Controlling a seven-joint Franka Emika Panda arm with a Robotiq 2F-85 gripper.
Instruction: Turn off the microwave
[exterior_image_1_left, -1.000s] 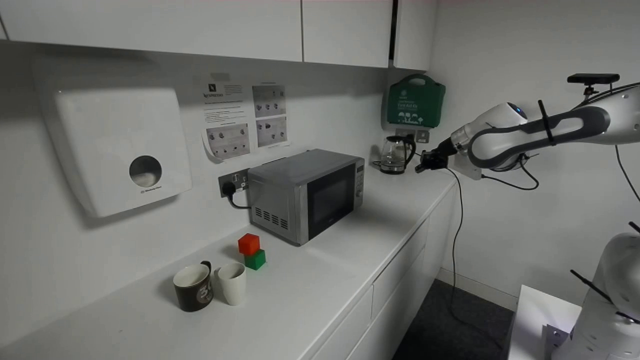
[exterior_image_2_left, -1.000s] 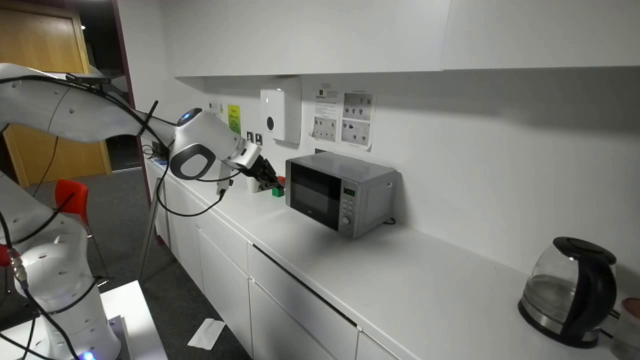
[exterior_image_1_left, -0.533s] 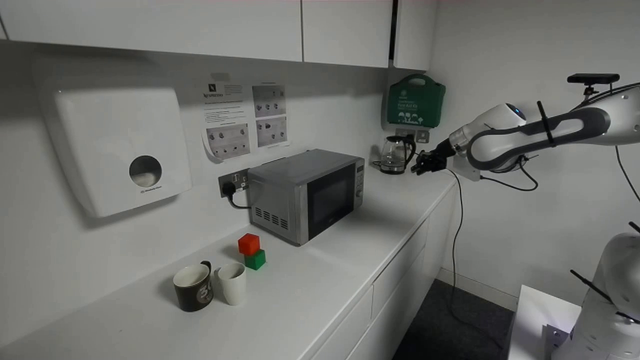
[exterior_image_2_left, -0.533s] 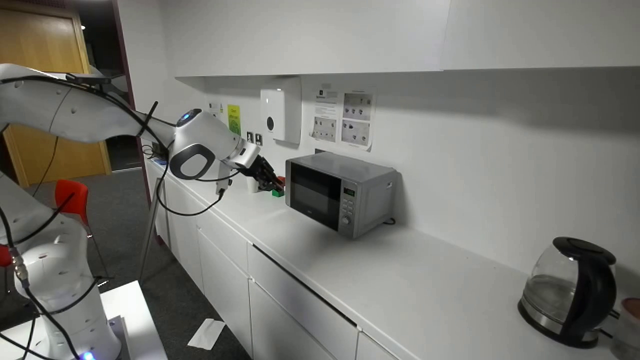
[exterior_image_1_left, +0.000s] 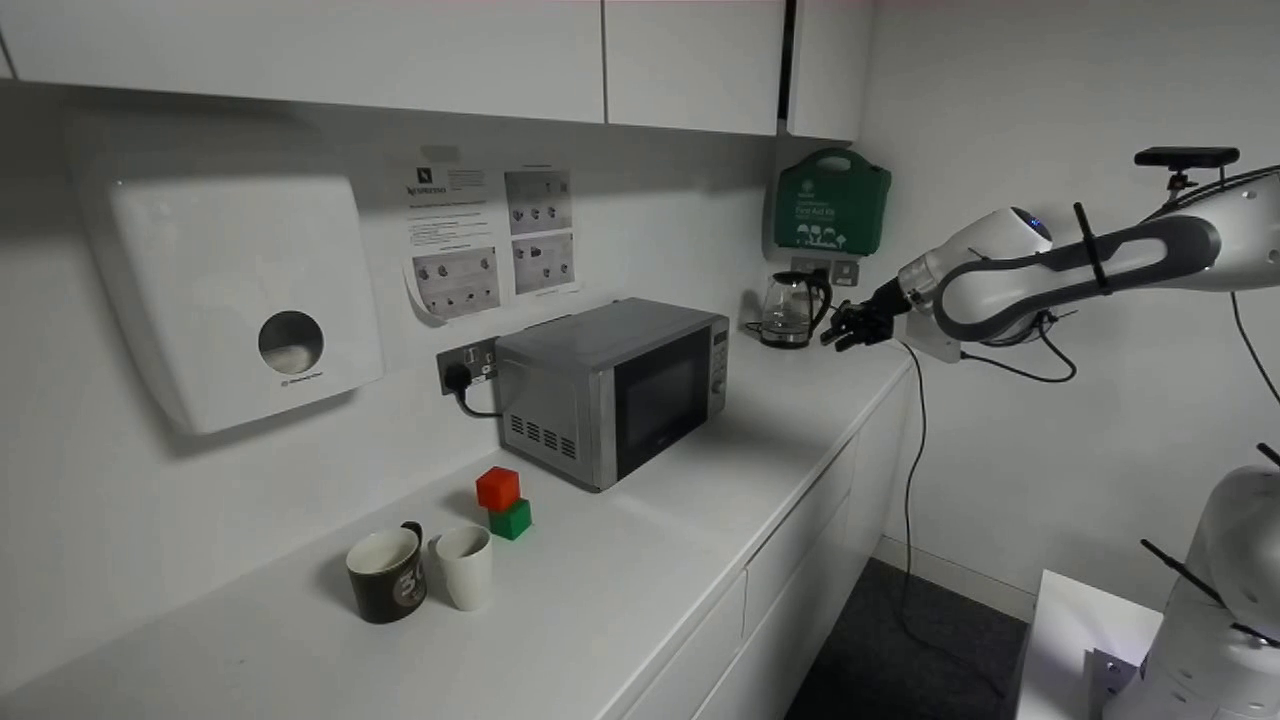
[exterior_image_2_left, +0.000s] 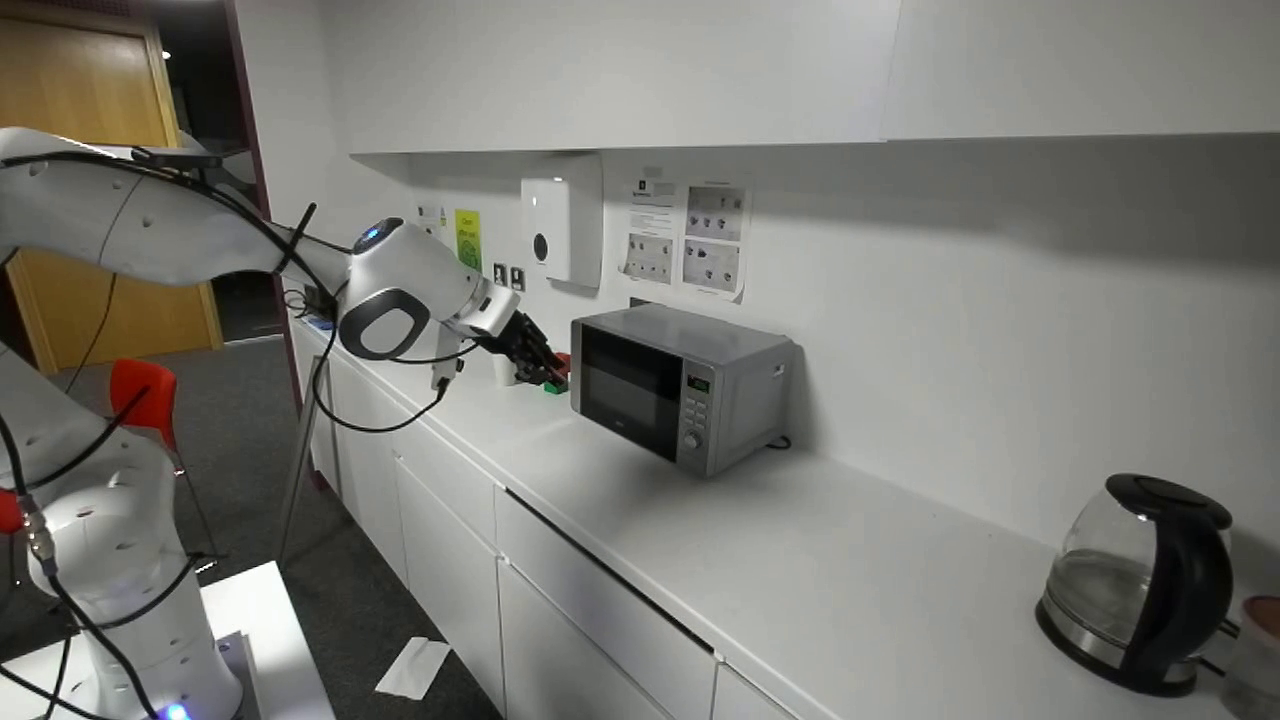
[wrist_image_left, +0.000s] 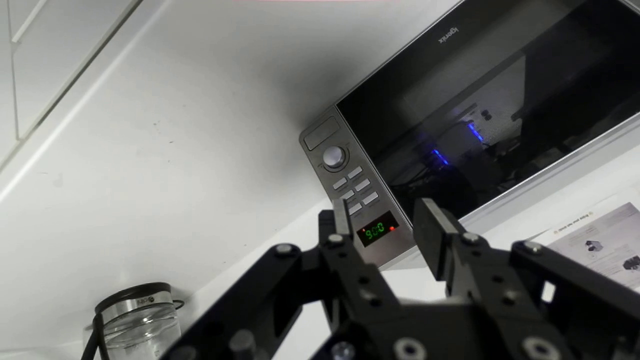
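Left of the microwave (exterior_image_1_left: 612, 394), in an exterior view: white wall dispenser (exterior_image_1_left: 240, 290), then, on the tabletop (exterior_image_1_left: 640, 570), dark mug (exterior_image_1_left: 388, 582), white mug (exterior_image_1_left: 466, 572), red block (exterior_image_1_left: 498, 489) resting on green block (exterior_image_1_left: 511, 519); all unmoved since a second ago. Microwave: on the same tabletop, unmoved too, door closed; wrist view shows its display (wrist_image_left: 378, 229) lit green, digits not read with certainty. Right of the microwave: glass kettle (exterior_image_1_left: 785, 318), unmoved, green wall box (exterior_image_1_left: 832, 205) above it. Farther right of the microwave: the claw (exterior_image_1_left: 832, 330), well apart from it, staying in place while its fingers opened over the same second. Wrist view: fingers (wrist_image_left: 430, 240) apart, the display showing between them.
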